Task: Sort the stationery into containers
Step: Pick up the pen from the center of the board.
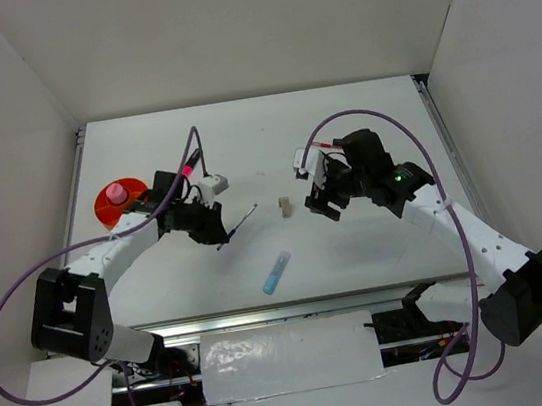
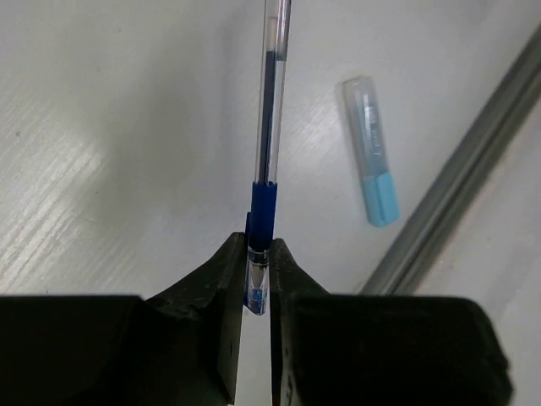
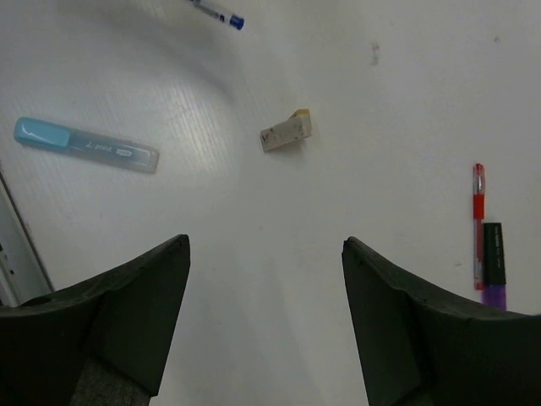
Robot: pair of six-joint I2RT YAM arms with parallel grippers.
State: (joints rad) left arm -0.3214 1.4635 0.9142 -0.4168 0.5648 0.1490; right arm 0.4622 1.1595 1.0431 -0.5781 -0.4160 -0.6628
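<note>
My left gripper [image 1: 216, 231] is shut on a thin blue pen [image 2: 269, 152], which sticks out past the fingertips [image 2: 258, 262] towards the table's middle. The orange cup [image 1: 100, 209] stands at the far left, behind that arm, with a wide, round pink object [image 1: 116, 193] in it. A light blue highlighter [image 1: 277, 273] lies near the front edge and also shows in the left wrist view [image 2: 372, 152]. A beige block [image 3: 286, 133] lies at the centre. My right gripper [image 3: 266, 245] is open and empty, to the right of the block. A red pen [image 3: 478, 203] and a purple-black highlighter [image 3: 493, 266] lie to its right.
A metal rail [image 1: 266, 313] runs along the table's front edge and shows in the left wrist view [image 2: 456, 186]. White walls close the back and both sides. A crinkled plastic sheet [image 1: 288, 357] lies below the rail between the arm bases.
</note>
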